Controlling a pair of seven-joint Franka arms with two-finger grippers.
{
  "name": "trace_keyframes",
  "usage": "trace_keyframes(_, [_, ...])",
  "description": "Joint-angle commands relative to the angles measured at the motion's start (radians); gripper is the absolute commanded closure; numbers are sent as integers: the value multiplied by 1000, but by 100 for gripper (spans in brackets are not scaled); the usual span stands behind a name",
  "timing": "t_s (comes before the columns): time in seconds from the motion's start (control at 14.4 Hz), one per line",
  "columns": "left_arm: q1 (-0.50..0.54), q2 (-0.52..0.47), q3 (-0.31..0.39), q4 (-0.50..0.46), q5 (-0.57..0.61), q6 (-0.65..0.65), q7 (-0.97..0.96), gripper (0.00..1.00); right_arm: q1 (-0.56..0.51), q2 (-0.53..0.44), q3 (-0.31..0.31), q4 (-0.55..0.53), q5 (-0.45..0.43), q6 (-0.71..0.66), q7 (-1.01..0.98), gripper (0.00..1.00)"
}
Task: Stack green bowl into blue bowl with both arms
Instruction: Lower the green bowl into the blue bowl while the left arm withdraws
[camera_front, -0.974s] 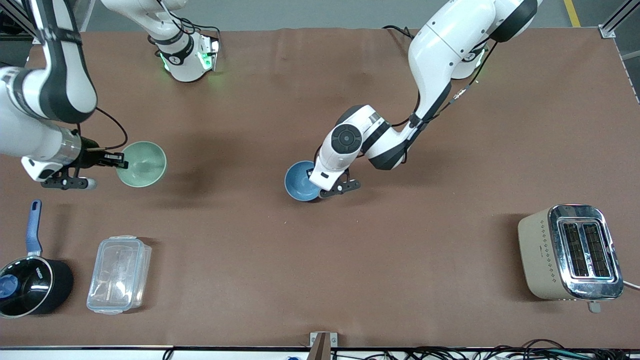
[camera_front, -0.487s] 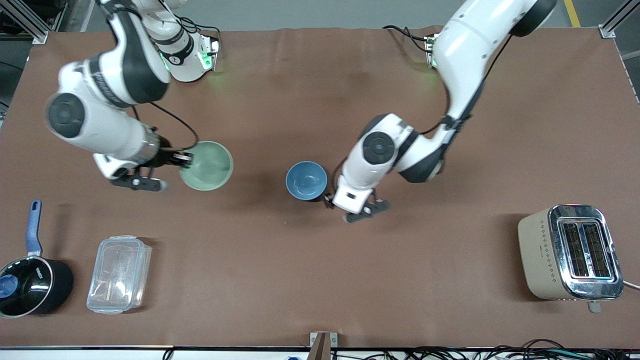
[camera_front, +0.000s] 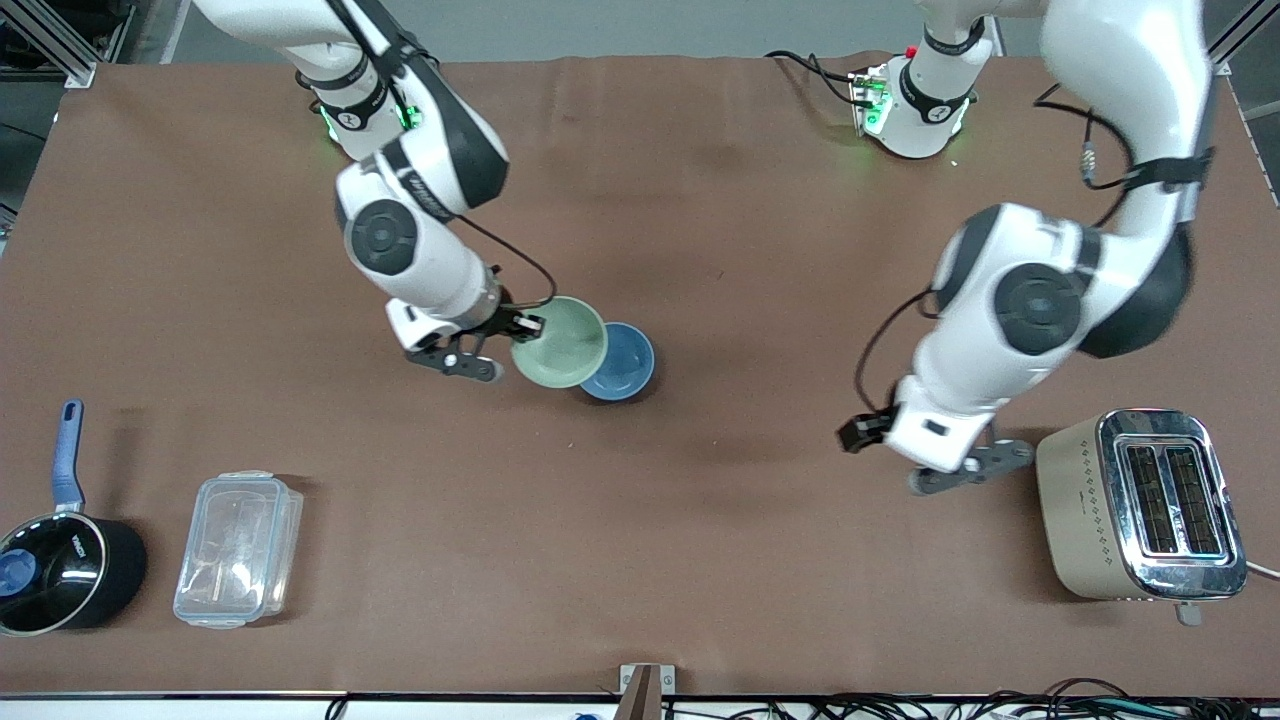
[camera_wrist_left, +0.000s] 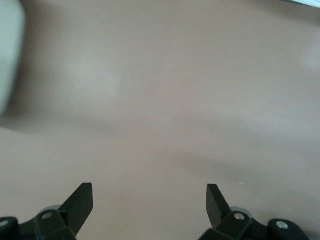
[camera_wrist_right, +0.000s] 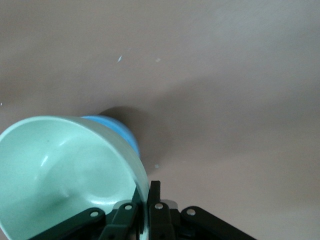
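- Right gripper (camera_front: 527, 325): clenched on the rim of the green bowl (camera_front: 559, 342), held in the air near the middle of the table (camera_front: 700, 220).
- Green bowl: overlaps the blue bowl (camera_front: 622, 362) and hides part of its rim; contact cannot be told.
- Blue bowl in the right wrist view (camera_wrist_right: 117, 129): mostly hidden.
- Left gripper (camera_wrist_left: 150, 200): fingers spread, empty, over bare tabletop beside the toaster (camera_front: 1140, 505); in the front view its fingers are hard to make out.

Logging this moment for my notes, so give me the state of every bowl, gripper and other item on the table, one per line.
green bowl: lifted, clamped by its rim, overlapping the blue bowl
blue bowl: upright on the table, empty
right gripper: shut on the green bowl's rim
left gripper: open, empty, beside the toaster
toaster: upright, slots empty
plastic container: lid on
saucepan: upright
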Motion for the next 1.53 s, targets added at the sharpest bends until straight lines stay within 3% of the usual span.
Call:
trace_keyframes(0.0, [82, -77, -10, -20, 16, -45, 127, 0, 51, 80, -2, 30, -8, 87, 90, 100])
trace_keyframes(0.42, [204, -241, -13, -20, -5, -198, 428, 0, 90, 131, -5, 20, -22, 136, 129, 99])
trace_keyframes(0.7, [231, -343, 0, -31, -85, -295, 584, 0, 87, 136, -5, 3, -28, 141, 130, 99])
trace_keyframes(1.04, [46, -490, 225, -129, -169, -410, 594, 0, 88, 153, -5, -8, -28, 170, 131, 96])
trace_keyframes(1.18, [0, -534, 260, -180, -169, -411, 580, 0, 87, 159, -5, -8, -29, 181, 129, 94])
trace_keyframes(1.32, [1, -544, 253, -189, -169, -411, 574, 0, 73, 159, -5, -6, -29, 176, 129, 80])
trace_keyframes(1.46, [9, -535, 253, -185, -168, -404, 577, 0, 64, 159, -5, -3, -28, 174, 129, 28])
